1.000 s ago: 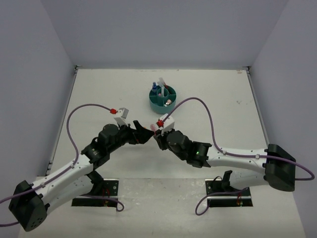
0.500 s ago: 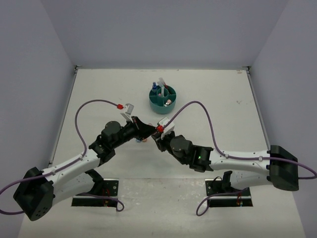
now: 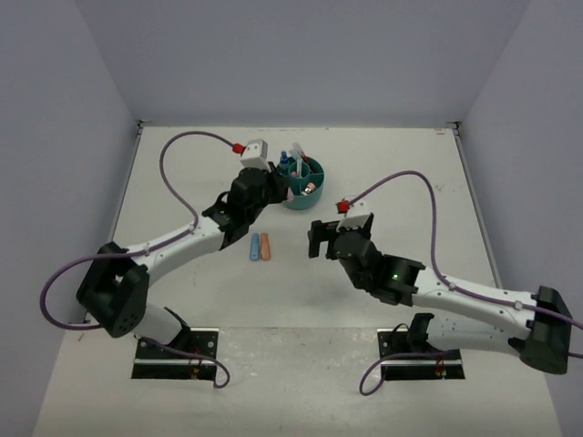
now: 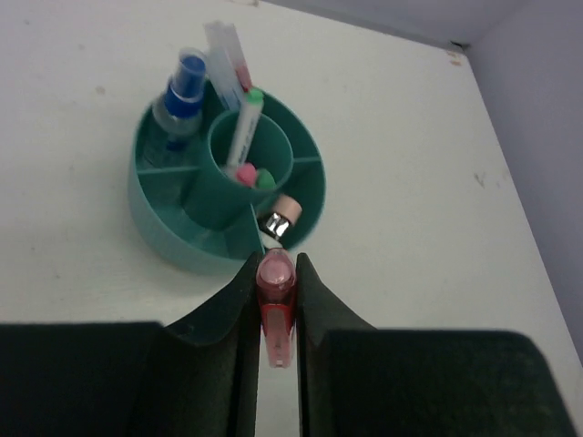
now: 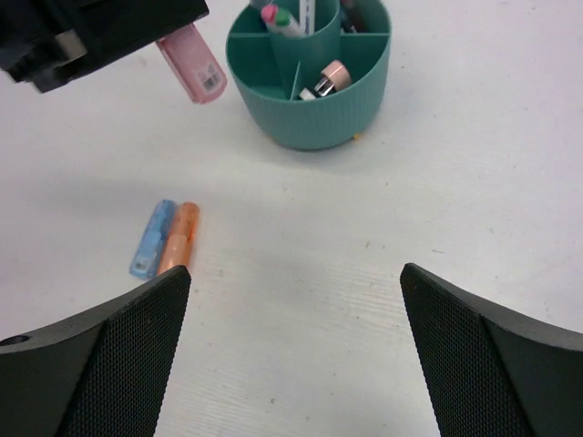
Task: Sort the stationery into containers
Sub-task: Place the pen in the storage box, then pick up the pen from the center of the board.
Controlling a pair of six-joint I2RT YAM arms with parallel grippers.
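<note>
pink marker [image 4: 276, 305]: long axis along the fingers, tip toward organiser [image 4: 164, 235]
left gripper [image 4: 275, 266]: clamped on pink marker
right gripper [image 5: 291, 273]: jaws wide, holding nothing
nearby: blue marker [image 5: 151, 238], orange marker [image 5: 178, 237], touching, parallel

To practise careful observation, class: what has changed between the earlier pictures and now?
The left pincer took the pink marker from the right pincer and carried it away to the teal organiser. The right pincer opened and drew back. The organiser stayed put.

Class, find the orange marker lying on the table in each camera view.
Top external: orange marker at centre, just right of the blue marker.
Left wrist: not in view.
Right wrist: lower left.
Shared landmark: teal organiser.
</note>
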